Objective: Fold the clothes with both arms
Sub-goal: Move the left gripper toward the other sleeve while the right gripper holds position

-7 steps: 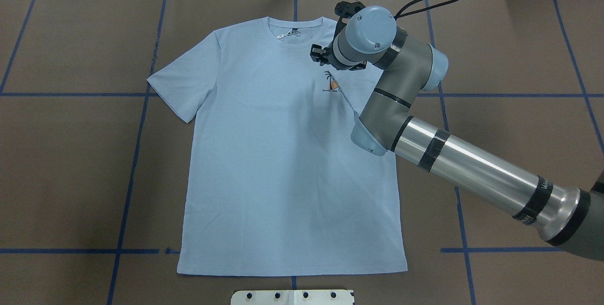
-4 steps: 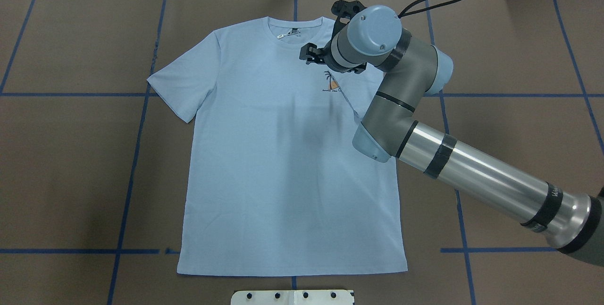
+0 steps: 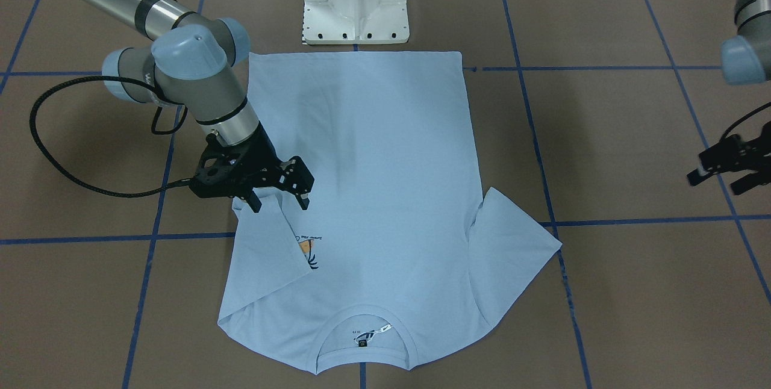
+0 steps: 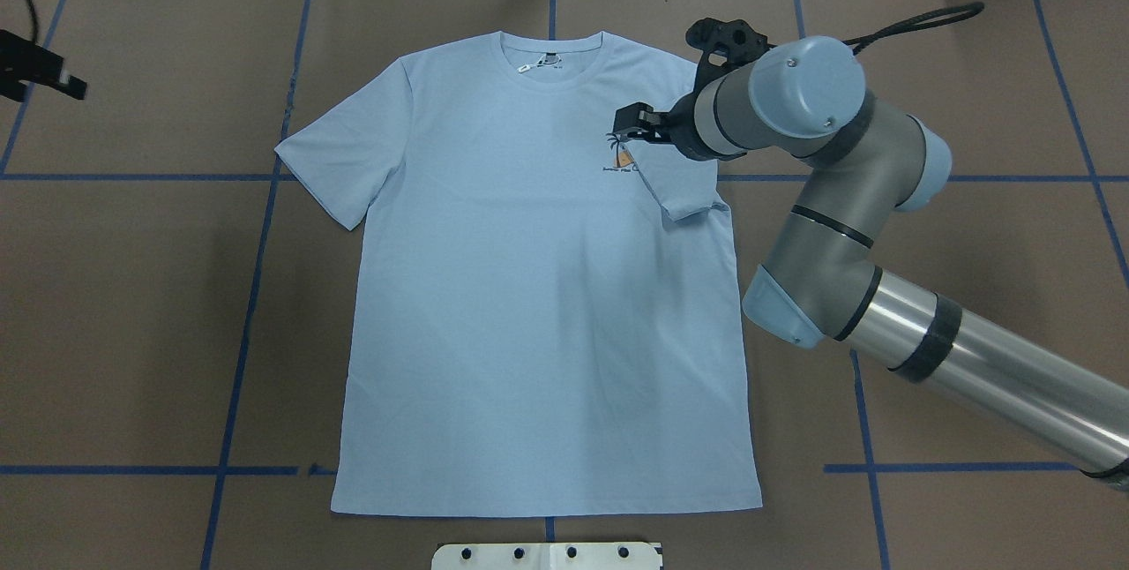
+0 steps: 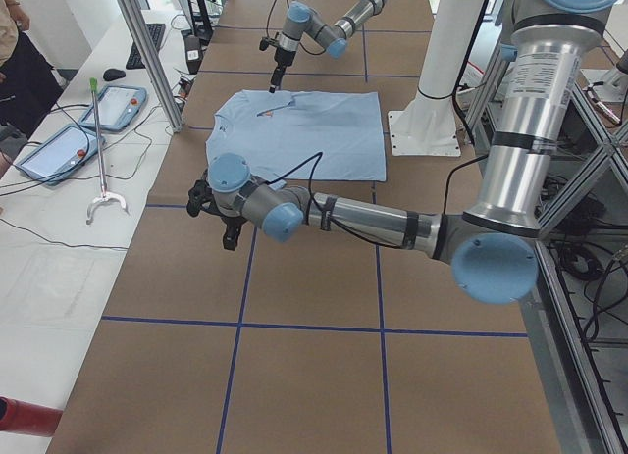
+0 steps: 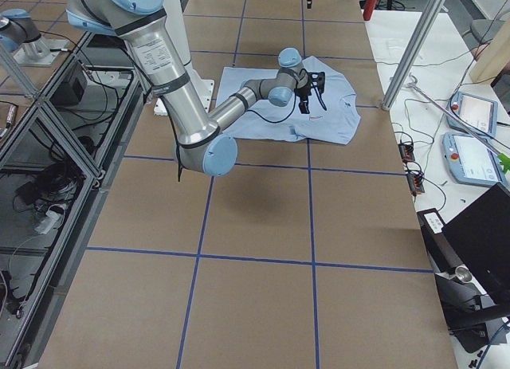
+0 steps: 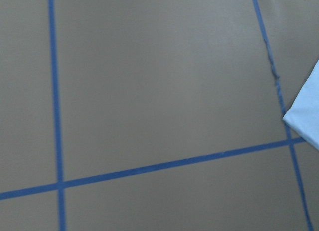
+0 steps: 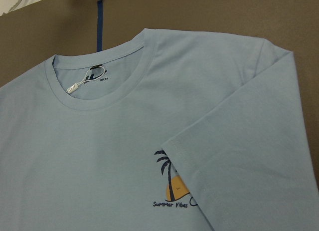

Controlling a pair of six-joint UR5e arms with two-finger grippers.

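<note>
The light blue T-shirt (image 4: 529, 305) lies flat, front up, collar (image 4: 551, 67) at the far side. Its sleeve on my right (image 4: 679, 186) is folded inward onto the chest, its edge beside the palm print (image 4: 620, 155). The other sleeve (image 4: 340, 155) lies spread out. My right gripper (image 4: 628, 127) hovers open and empty just above the folded sleeve (image 3: 265, 244), as the front-facing view (image 3: 280, 203) shows. My left gripper (image 4: 53, 80) is open and empty over bare table, far left of the shirt (image 3: 717, 179). The left wrist view shows only the spread sleeve's tip (image 7: 306, 116).
The brown table cover carries blue tape lines (image 4: 256, 226). The white pedestal base (image 3: 355, 9) stands at the shirt's hem side. A black cable loop (image 3: 60, 154) hangs off the right wrist. A side bench with tablets (image 5: 59, 150) runs along the far edge.
My right arm has drawn back to the right, and the folded sleeve beside the print now shows. My left gripper has come into view at the far left edge.
</note>
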